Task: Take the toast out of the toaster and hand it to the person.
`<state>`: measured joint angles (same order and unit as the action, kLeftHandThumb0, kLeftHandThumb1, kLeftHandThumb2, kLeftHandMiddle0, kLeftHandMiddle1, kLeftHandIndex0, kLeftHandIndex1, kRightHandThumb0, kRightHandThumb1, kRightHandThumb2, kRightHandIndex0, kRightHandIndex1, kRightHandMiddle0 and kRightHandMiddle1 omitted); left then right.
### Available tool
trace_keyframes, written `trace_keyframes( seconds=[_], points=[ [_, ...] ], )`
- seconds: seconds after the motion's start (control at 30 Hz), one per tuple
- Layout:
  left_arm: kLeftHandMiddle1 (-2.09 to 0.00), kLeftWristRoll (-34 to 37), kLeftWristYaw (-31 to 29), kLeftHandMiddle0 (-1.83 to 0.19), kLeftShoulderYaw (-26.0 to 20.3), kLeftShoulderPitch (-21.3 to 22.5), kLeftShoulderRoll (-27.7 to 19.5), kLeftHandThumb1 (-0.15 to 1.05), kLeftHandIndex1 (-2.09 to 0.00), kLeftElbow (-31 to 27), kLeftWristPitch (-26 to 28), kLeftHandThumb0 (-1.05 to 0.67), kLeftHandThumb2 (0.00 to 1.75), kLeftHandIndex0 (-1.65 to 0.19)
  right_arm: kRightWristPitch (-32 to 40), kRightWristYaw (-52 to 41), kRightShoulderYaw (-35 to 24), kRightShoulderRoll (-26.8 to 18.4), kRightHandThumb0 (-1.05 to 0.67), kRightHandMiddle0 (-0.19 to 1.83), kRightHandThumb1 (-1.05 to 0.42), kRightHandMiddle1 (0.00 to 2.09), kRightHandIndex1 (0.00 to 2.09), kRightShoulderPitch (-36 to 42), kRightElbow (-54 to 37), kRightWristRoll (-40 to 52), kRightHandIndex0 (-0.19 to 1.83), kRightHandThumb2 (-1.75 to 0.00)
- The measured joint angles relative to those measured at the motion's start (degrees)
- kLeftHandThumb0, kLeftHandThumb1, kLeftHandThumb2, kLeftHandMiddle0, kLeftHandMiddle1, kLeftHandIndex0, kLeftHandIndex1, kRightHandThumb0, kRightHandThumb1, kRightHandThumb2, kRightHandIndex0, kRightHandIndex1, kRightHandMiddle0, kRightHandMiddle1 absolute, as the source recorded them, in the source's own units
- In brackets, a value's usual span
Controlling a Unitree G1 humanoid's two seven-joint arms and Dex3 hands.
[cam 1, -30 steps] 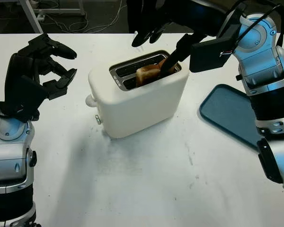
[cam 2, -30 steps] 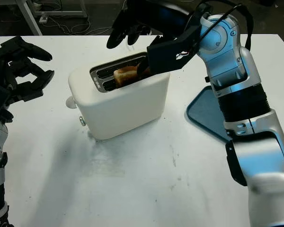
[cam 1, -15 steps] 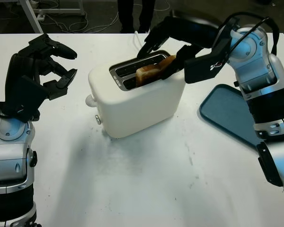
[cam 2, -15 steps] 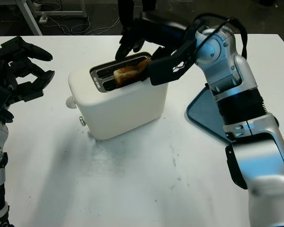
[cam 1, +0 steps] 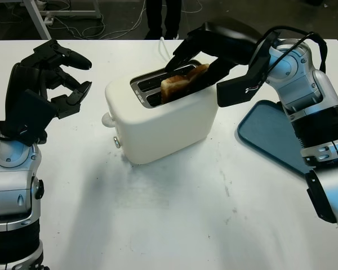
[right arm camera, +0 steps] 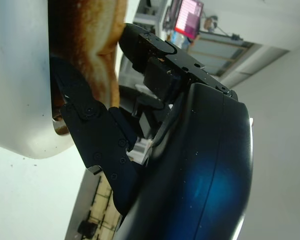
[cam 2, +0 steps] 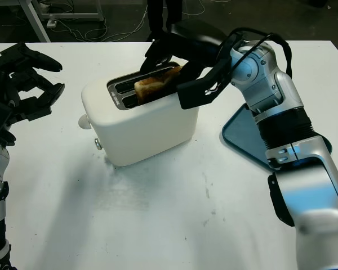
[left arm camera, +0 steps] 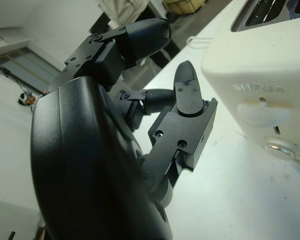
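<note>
The toaster stands at frame centre on the table — toast in its near slot. The tray lies right; left hand at the left edge.

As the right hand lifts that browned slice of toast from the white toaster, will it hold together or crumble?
The browned slice of toast looks crisp at its darker edges, so it is probably stiff yet brittle. The right hand is still open around it near one end, so a hard squeeze may crack it. It is likely light; the white toaster should stay put.
</note>
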<state>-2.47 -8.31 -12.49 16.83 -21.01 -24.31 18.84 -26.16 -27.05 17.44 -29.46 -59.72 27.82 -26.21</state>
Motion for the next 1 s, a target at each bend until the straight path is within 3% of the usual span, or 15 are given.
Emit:
trace_keyframes(
  seconds=[0.07, 0.13, 0.23, 0.43, 0.63, 0.73, 0.83, 1.0],
  points=[
    [-1.54, -0.1, 0.0, -0.56, 0.0, 0.0, 0.0, 0.69, -1.19, 0.0, 0.0, 0.00, 0.49, -0.53, -0.9, 0.9, 0.0, 0.1, -0.12, 1.03, -0.62, 0.05, 1.07, 0.0, 1.0, -0.3, 0.67, -0.01],
    [-1.53, -0.2, 0.0, -0.56, 0.0, 0.0, 0.0, 0.69, -1.19, 0.0, 0.0, 0.00, 0.49, -0.53, -1.9, 1.2, 0.1, 0.4, -0.10, 1.05, -0.63, 0.06, 1.26, 0.1, 1.7, -0.3, 0.71, 0.00],
    [-1.54, -0.3, 0.0, -0.56, 0.0, 0.0, 0.0, 0.69, -1.19, -0.1, 0.2, 0.00, 0.49, -0.53, -3.0, 1.2, 0.2, 0.5, -0.11, 1.10, -0.64, 0.08, 1.39, 0.1, 2.7, -0.3, 0.77, 0.00],
    [-1.55, -0.3, 0.0, -0.55, 0.0, 0.0, 0.0, 0.69, -1.19, -0.1, 0.3, 0.02, 0.50, -0.53, -3.7, 0.0, 0.5, 0.4, -0.20, 1.12, -0.65, 0.11, 1.34, 0.1, 3.0, -0.3, 0.81, -0.01],
    [-1.54, -0.6, 0.1, -0.56, 0.0, 0.0, 0.0, 0.69, -1.18, -0.1, 0.3, -0.01, 0.49, -0.54, -3.1, -5.8, 1.5, -0.5, -0.19, 1.22, -0.67, 0.22, 1.38, -1.2, 2.0, 0.2, 0.93, 0.00],
    [-1.54, -0.6, 0.1, -0.57, 0.0, 0.0, 0.0, 0.69, -1.19, -0.1, 0.2, -0.01, 0.49, -0.54, -2.7, -7.1, 1.5, -0.6, -0.22, 1.01, -0.68, 0.87, 1.26, -1.5, 2.0, 0.7, 1.00, 0.00],
    [-1.53, -0.6, 0.2, -0.56, 0.0, 0.0, 0.0, 0.70, -1.18, -0.1, 0.3, 0.00, 0.49, -0.54, -2.8, -7.6, 1.8, -0.8, -0.25, 0.94, -0.69, 1.10, 1.26, -2.0, 2.0, 0.3, 1.04, 0.00],
    [-1.54, -0.6, 0.2, -0.57, 0.0, -0.1, 0.0, 0.70, -1.18, -0.2, 0.5, 0.01, 0.48, -0.53, -6.3, -1.8, 2.7, -1.6, -0.32, 0.88, -0.75, 1.68, 1.70, -1.9, 2.6, -3.6, 1.11, -0.02]
  ],
)
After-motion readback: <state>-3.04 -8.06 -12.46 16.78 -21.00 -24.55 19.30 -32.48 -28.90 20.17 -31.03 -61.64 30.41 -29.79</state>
